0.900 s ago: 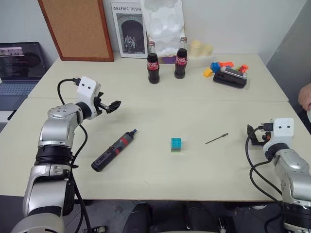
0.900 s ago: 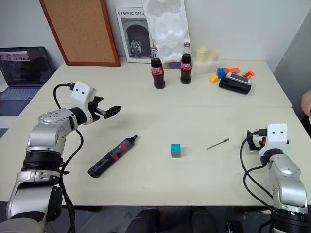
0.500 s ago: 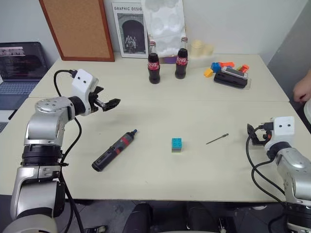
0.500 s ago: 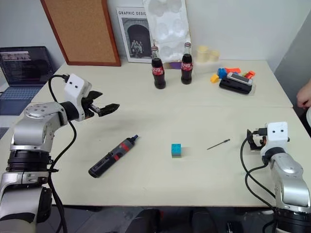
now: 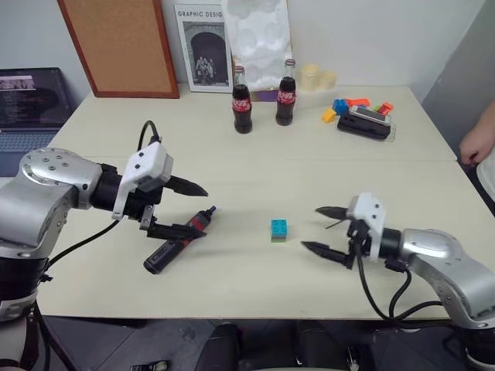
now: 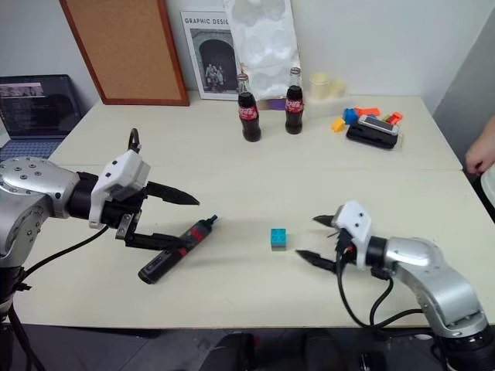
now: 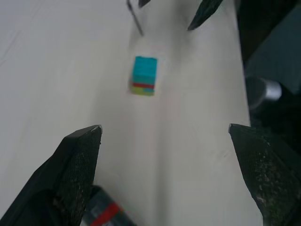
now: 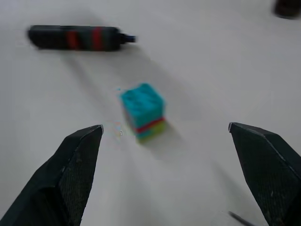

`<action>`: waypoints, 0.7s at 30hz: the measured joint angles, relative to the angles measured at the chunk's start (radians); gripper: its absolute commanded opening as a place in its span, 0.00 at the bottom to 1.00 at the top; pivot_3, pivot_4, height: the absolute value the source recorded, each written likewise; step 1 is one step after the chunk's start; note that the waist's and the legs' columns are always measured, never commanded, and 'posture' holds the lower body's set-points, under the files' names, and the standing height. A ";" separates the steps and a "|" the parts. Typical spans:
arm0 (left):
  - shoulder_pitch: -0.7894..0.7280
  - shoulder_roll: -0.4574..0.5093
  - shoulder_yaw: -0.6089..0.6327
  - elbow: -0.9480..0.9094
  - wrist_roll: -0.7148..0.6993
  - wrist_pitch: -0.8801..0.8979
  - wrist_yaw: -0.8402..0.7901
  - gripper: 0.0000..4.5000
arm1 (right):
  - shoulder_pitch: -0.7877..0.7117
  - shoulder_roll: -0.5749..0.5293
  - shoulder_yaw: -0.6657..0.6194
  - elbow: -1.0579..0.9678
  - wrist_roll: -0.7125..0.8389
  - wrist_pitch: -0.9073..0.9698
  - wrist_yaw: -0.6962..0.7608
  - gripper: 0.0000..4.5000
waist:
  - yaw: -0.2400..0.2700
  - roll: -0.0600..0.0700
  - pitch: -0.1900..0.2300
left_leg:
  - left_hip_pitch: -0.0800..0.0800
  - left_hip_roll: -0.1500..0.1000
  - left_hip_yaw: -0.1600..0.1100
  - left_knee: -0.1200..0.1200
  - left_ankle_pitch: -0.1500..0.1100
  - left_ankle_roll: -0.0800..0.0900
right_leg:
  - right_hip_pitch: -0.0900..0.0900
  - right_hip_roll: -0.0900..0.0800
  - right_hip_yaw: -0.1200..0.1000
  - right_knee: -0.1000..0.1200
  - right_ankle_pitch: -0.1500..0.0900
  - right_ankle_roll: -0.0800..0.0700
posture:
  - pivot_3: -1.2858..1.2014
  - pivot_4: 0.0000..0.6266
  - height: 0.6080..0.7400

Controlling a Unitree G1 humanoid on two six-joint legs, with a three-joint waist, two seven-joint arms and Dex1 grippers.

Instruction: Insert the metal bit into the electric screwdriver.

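both grippers swung toward the toy block (image 5: 279,229): left gripper (image 5: 188,208) spread empty over electric screwdriver (image 5: 176,241), right gripper (image 5: 325,230) spread empty beside metal bit (image 7: 135,18), ready to grasp.

office or lab bench: pale worktable (image 5: 255,154), cork pinboard (image 5: 116,46) and framed poster (image 5: 199,48) against a plain wall, open laptop (image 5: 27,97) on a side desk
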 measured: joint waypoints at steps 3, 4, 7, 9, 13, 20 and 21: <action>0.030 0.000 0.003 -0.006 0.003 -0.020 0.004 1.00 | -0.053 0.029 0.059 0.077 -0.058 -0.043 0.004 1.00 | 0.004 0.000 0.000 | 0.000 0.000 0.000 0.000 0.000 0.000 | 0.000 0.000 0.000 -0.001 0.000 0.000 | 0.52 0.24 1.00; 0.040 -0.002 0.004 -0.012 0.003 -0.021 0.010 1.00 | -0.075 0.049 0.085 0.113 -0.075 -0.067 0.007 1.00 | 0.004 0.000 0.000 | 0.000 0.000 0.000 0.000 0.000 0.000 | 0.000 0.000 0.000 0.000 0.000 0.000 | 0.52 0.24 1.00; 0.056 -0.009 0.010 -0.046 -0.002 -0.020 0.032 1.00 | -0.102 0.076 0.140 0.202 -0.129 -0.128 0.023 1.00 | 0.004 0.000 0.000 | -0.001 0.000 0.000 -0.001 0.000 0.000 | -0.001 0.000 0.000 0.000 0.000 0.000 | 0.52 0.24 1.00; 0.072 -0.011 0.022 -0.070 -0.023 -0.013 0.052 1.00 | -0.112 0.086 0.158 0.270 -0.161 -0.177 0.031 1.00 | 0.006 0.000 0.000 | -0.001 0.000 0.000 -0.001 0.000 0.000 | -0.001 0.000 -0.001 -0.001 0.000 0.000 | 0.52 0.24 1.00; 0.093 -0.012 0.036 -0.099 -0.040 -0.001 0.070 1.00 | -0.151 0.117 0.176 0.340 -0.186 -0.224 0.050 1.00 | 0.004 0.000 0.000 | 0.000 0.000 0.000 -0.001 0.000 0.000 | -0.001 0.000 0.000 0.000 0.000 0.000 | 0.52 0.24 1.00; 0.109 -0.012 0.042 -0.120 -0.058 0.002 0.096 1.00 | -0.194 0.174 0.209 0.439 -0.236 -0.296 0.067 0.96 | 0.004 0.000 0.000 | 0.001 0.002 0.000 0.000 0.000 0.000 | -0.001 0.003 0.000 0.001 0.001 -0.001 | 0.52 0.24 1.00; 0.109 -0.012 0.043 -0.120 -0.058 0.002 0.098 1.00 | -0.199 0.181 0.210 0.453 -0.244 -0.305 0.067 0.92 | 0.004 0.000 0.000 | 0.001 0.002 0.000 0.000 0.000 0.000 | -0.001 0.003 0.000 0.001 0.001 -0.001 | 0.52 0.24 1.00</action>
